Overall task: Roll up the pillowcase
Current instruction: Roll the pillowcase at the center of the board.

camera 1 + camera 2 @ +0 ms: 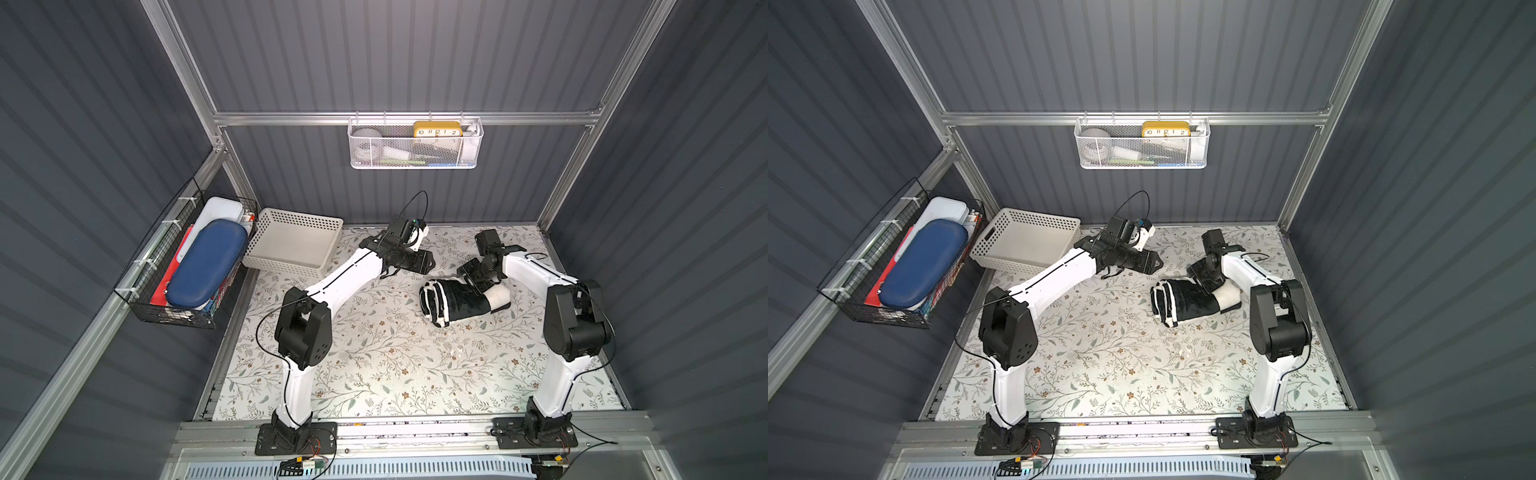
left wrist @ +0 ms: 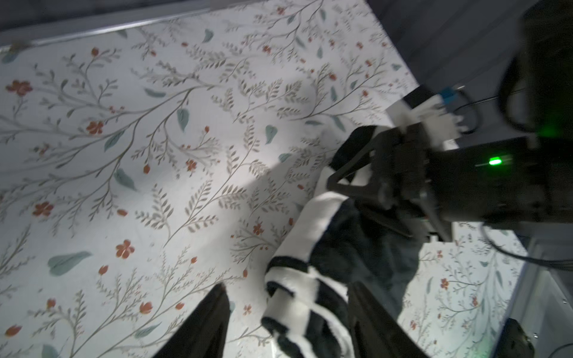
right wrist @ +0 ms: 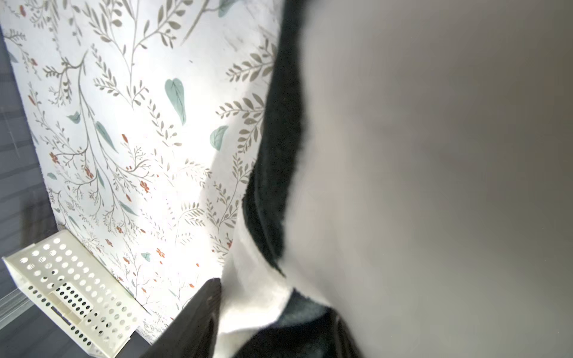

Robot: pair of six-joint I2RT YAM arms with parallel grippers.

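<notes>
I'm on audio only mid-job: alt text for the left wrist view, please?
Rolled black-and-white checkered pillowcase lies on the floral table covering, its near end seen between the fingers of the open left gripper; the right gripper is at its other end.

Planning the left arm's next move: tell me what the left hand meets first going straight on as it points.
Probably the near end of the rolled pillowcase, which its wrist view shows ahead between the spread fingers of the left hand; the right hand lies beyond. Height is unclear.
</notes>
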